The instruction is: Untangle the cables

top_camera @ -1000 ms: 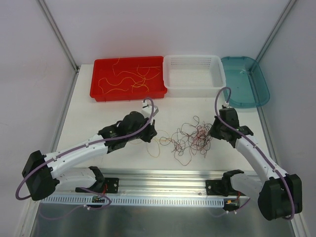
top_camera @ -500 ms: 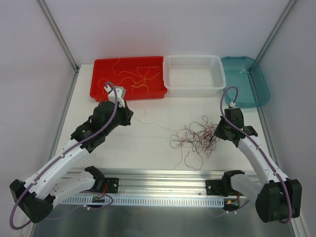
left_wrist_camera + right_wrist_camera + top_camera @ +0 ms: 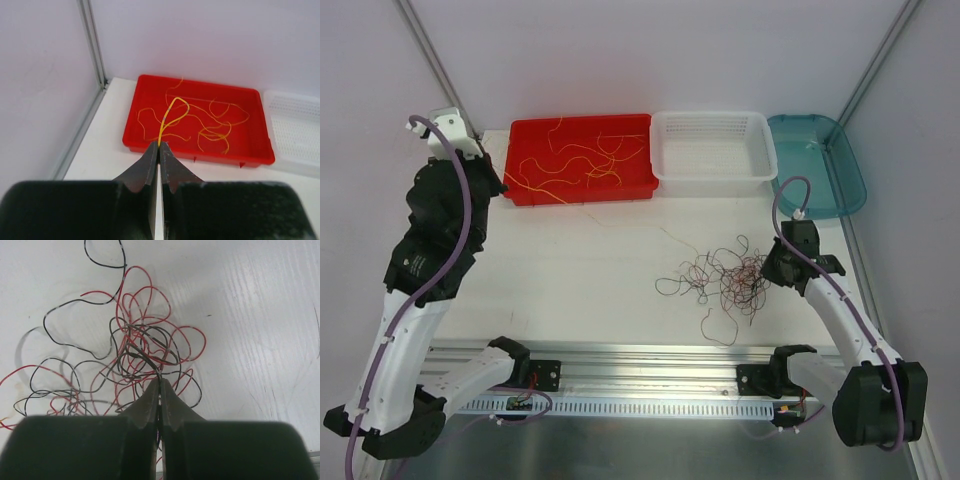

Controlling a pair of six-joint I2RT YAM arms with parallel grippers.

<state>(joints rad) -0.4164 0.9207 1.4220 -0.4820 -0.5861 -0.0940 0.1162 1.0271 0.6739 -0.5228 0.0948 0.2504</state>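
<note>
Top cam: cable clump (image 3: 725,280) sits on the worktop (image 3: 590,260), right of centre. Left wrist: left pincer (image 3: 159,146) is pressed together on a yellow wire (image 3: 161,131) above the red tray (image 3: 225,156). Right wrist: right pincer (image 3: 160,386) is pinching a black strand (image 3: 145,359) of the clump.

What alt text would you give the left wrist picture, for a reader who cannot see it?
The left gripper, shut, pinches one yellow wire that loops up before a red tray holding more loose yellow wires. A white basket shows at the right edge.
</note>
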